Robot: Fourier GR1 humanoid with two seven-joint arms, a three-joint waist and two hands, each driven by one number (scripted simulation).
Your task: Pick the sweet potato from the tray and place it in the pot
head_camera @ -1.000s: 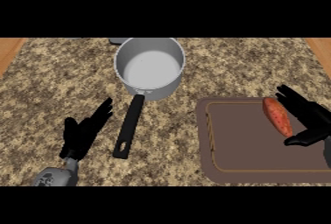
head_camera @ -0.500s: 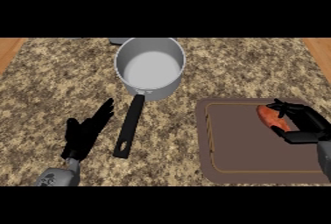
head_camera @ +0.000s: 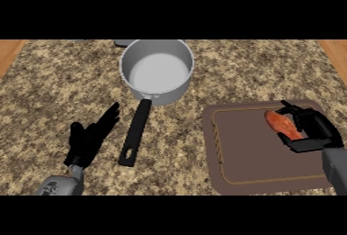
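An orange sweet potato [head_camera: 281, 124] lies at the right side of the brown tray [head_camera: 244, 147]. My right hand [head_camera: 314, 130] is curled round it from the right, fingers over its top and thumb below. The silver pot [head_camera: 157, 69] stands empty at the upper middle of the counter, its black handle [head_camera: 134, 133] pointing down toward me. My left hand [head_camera: 92, 137] rests open on the counter to the left of the handle, fingers straight and pointing up.
The speckled granite counter [head_camera: 61, 87] spreads around everything. Wooden edges show at the far left [head_camera: 8, 53] and far right [head_camera: 335, 48]. A small grey object [head_camera: 123, 43] peeks out behind the pot.
My right hand has curled its fingers and thumb round the sweet potato, which has shifted a little to the left. The left hand and the pot have stayed put.
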